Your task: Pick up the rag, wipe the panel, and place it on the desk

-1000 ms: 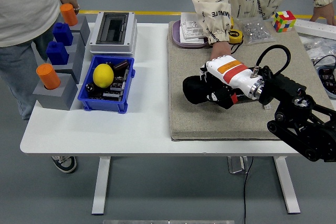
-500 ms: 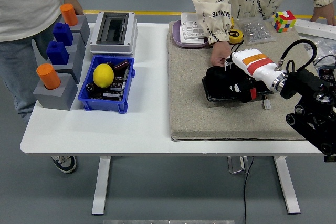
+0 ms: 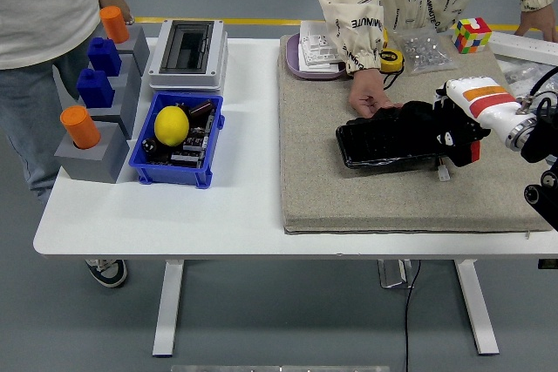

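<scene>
Head view: wiping stage under way.
Right hand [image 3: 453, 128] clamped on black rag [image 3: 418, 119] atop panel [image 3: 384, 150], frame right; placing on worktop [image 3: 244, 206] remains.

A coarse, matt beige felt-like mat [image 3: 349, 189] is laid over the smooth white table top [image 3: 244, 198]; a black rectangular panel [image 3: 375, 147] with a glossy, reflective face is seen on it; a dark, matt cloth rag [image 3: 420, 118] is pressed onto it by the right hand [image 3: 453, 128], cased in smooth white and black plastic; a shiny blue plastic bin [image 3: 177, 172] is seen at left.
</scene>
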You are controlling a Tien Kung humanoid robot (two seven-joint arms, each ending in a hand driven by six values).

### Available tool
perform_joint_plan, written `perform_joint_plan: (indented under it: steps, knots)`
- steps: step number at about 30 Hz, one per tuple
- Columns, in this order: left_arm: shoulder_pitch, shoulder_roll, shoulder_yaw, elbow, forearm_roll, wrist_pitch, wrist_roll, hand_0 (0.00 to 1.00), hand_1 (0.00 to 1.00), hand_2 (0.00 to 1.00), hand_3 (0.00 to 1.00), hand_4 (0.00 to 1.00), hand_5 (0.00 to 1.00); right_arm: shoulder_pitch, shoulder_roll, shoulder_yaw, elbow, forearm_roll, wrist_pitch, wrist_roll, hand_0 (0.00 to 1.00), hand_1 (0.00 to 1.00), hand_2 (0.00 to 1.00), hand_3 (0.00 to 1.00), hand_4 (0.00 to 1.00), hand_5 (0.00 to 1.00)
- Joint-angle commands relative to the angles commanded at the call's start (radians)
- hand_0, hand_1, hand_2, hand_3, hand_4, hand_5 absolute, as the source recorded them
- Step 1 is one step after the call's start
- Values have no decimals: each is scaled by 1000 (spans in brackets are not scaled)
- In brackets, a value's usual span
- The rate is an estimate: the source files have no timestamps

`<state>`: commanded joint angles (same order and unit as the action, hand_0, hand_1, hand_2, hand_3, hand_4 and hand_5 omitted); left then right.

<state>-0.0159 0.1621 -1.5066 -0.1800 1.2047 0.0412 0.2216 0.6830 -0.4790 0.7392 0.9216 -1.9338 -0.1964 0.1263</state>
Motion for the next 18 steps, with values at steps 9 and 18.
perform_joint_plan:
  steps: [9, 18]
  knots:
    - [2, -1, 4, 0, -1, 0, -1, 650, 697, 746, 566, 599, 477, -47, -43, 73, -40, -13, 1, 2, 240, 331, 385, 372, 910, 2]
    - [4, 0, 8, 0, -1, 0, 0, 651, 697, 745, 567, 600, 477, -67, -57, 89, -62, -22, 3, 1, 240, 331, 385, 372, 911, 2]
